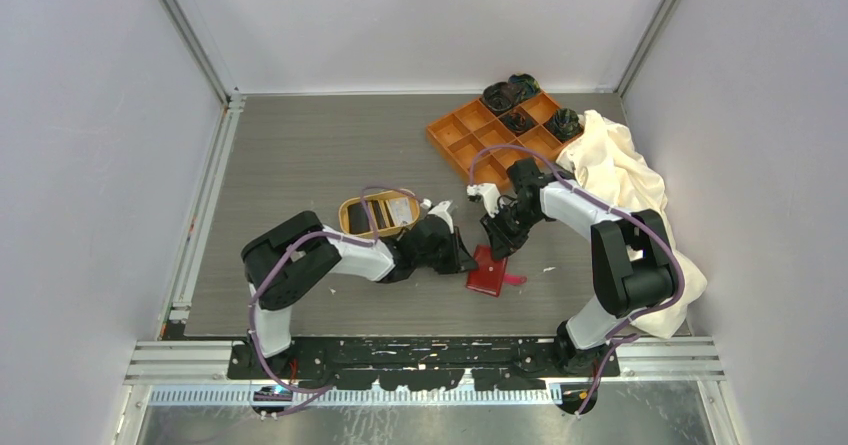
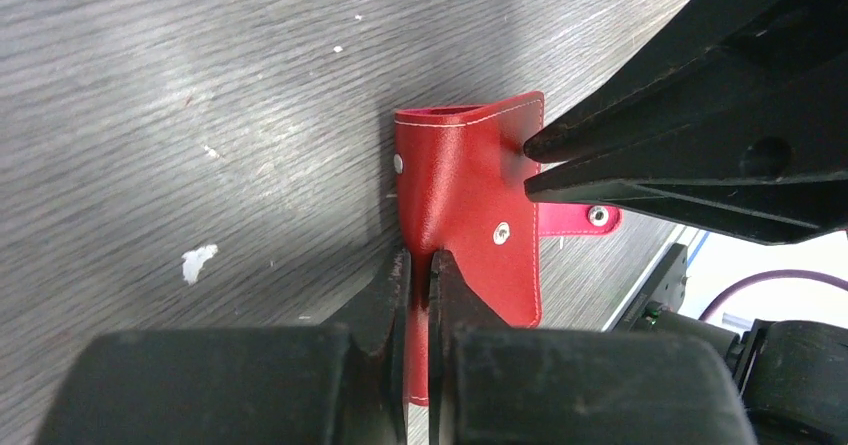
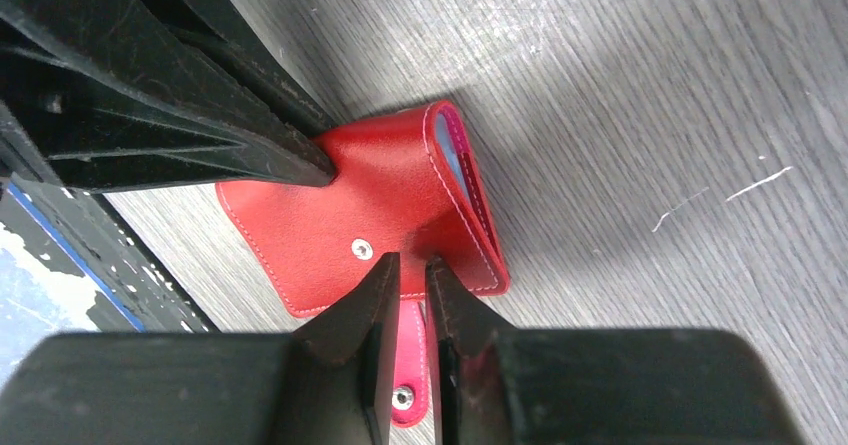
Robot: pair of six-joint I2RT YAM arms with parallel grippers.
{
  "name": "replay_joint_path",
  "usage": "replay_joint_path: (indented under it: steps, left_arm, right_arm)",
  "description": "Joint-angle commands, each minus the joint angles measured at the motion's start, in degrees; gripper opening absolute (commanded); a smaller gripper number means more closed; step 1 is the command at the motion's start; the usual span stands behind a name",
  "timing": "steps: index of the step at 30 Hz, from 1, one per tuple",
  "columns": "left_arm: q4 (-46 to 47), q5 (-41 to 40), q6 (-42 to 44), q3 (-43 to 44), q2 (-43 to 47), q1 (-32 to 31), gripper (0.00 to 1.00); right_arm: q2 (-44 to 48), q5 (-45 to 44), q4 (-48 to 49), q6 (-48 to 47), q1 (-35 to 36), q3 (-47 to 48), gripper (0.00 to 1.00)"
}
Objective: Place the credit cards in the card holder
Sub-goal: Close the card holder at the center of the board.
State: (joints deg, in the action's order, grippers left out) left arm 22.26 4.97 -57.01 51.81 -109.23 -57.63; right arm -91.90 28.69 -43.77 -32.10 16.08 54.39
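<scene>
The red card holder [image 1: 488,275] lies on the grey table in front of the arms, partly folded, its snap tab [image 1: 514,280] sticking out to the right. My left gripper [image 1: 466,261] is shut on its left edge; in the left wrist view [image 2: 420,265] the red leather [image 2: 465,180] is pinched between the jaws. My right gripper [image 1: 497,242] is slightly open at the opposite flap, seen in the right wrist view [image 3: 408,265], where a strip of blue lining [image 3: 452,155] shows. A black card [image 1: 363,215] and a white card [image 1: 400,210] lie in the oval tan dish [image 1: 347,227].
An orange compartment tray [image 1: 470,125] holding dark objects stands at the back right. A cream cloth [image 1: 625,180] is heaped along the right edge under my right arm. Small white flecks [image 2: 198,261] lie on the table. The tan dish is just behind my left arm.
</scene>
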Motion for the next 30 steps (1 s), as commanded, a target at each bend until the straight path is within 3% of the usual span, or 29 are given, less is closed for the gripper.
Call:
replay_joint_path:
  steps: [1,11,13,15,16,20,22,27,30]
  left_arm:
    - [-1.36,-8.14,-1.32,-5.71,0.74,-0.34,0.00]
    - [10.45,-27.04,-16.26,-27.17,15.82,-2.10,0.00]
    - [8.58,-32.50,-21.46,-29.76,18.53,-4.19,0.00]
    - [2.42,-39.36,-28.08,-30.35,21.09,-7.43,0.00]
    - [-2.65,-42.61,-32.63,-29.56,22.24,-9.29,0.00]
    - [-34.37,-52.22,-51.04,-19.71,23.12,-15.95,0.00]
    - [-44.92,-54.70,-57.95,-15.36,20.81,-18.37,0.00]
    - [-44.77,-54.06,-62.97,-11.14,14.27,-20.65,0.00]
    - [-43.67,-52.51,-63.40,-9.11,10.81,-20.87,0.00]
  right_arm:
    - [2.04,3.38,-0.16,1.42,0.31,2.35,0.24]
    - [16.31,8.90,4.32,3.82,-1.06,0.25,0.54]
    - [20.05,8.50,7.79,4.82,-1.49,-1.48,0.69]
    - [23.29,10.71,11.68,6.24,-2.36,-3.80,0.97]
    - [24.36,11.37,14.42,10.13,-2.73,-4.99,0.99]
    - [22.53,21.61,13.70,13.46,-3.94,-5.65,0.99]
    - [18.77,23.31,11.99,15.07,-3.94,-4.30,0.93]
    - [7.69,18.95,9.38,22.17,-3.51,-1.12,0.66]
    - [2.73,16.34,6.77,22.68,-2.85,0.73,0.60]
